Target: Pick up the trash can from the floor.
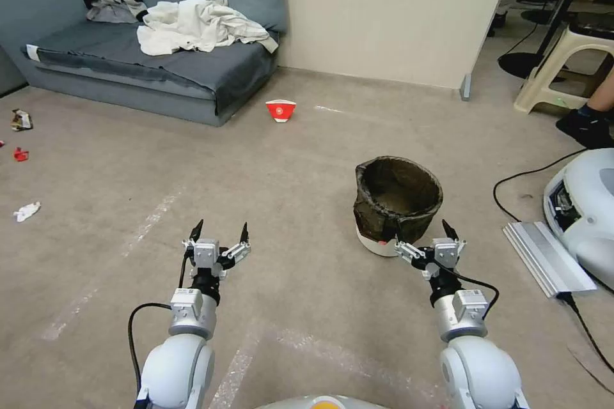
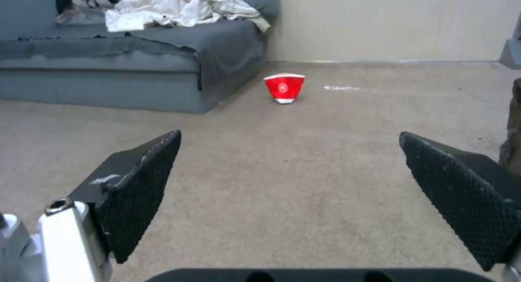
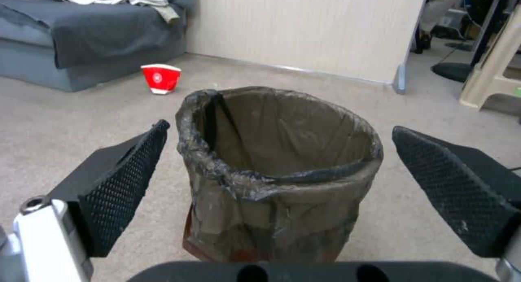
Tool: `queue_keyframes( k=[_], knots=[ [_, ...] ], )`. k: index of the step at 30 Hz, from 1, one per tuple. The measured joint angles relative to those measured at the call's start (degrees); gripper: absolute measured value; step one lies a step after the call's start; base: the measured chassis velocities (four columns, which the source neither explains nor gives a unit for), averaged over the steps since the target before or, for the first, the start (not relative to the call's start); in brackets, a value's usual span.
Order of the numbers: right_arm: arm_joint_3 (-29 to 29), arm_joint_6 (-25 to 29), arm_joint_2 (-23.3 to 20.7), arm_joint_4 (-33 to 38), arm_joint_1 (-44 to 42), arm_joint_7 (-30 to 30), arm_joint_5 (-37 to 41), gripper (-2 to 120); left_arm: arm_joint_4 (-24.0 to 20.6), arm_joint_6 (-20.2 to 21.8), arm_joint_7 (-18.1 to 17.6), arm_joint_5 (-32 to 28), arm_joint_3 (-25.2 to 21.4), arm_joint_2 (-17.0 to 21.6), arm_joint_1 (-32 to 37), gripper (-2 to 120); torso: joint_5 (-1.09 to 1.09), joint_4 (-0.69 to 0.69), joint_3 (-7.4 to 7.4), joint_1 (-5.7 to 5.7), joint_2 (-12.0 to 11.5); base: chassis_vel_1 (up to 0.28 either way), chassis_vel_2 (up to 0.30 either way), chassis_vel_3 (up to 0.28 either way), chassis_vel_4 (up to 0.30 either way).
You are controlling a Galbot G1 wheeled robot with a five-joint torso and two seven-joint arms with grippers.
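The trash can (image 1: 396,206) stands upright on the floor (image 1: 275,185), a small white bin with a dark bag folded over its rim. My right gripper (image 1: 423,231) is open just in front of it, at about the height of its rim. In the right wrist view the trash can (image 3: 279,176) sits between and just beyond the two black fingertips (image 3: 122,184), which stand wide apart without touching it. My left gripper (image 1: 219,229) is open over bare floor, well left of the can. Its pads (image 2: 138,188) hold nothing.
A red-and-white paper bowl (image 1: 281,110) lies by the grey sofa (image 1: 160,70). Scraps of litter (image 1: 27,211) dot the floor at far left. At the right are a white machine (image 1: 585,204), a metal plate (image 1: 547,257), cables and a plastic stool (image 1: 563,57).
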Motion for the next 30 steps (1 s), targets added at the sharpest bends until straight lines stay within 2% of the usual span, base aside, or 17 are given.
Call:
queue_keyframes(
  k=[30],
  knots=[
    [-0.01, -0.07, 0.02, 0.06, -0.07, 0.02, 0.00, 100, -0.17, 0.00, 0.00, 0.00, -0.04, 0.00, 0.09, 100, -0.01, 0.00, 0.00, 0.00, 0.00, 0.000, 0.000, 0.000, 0.000]
  ],
)
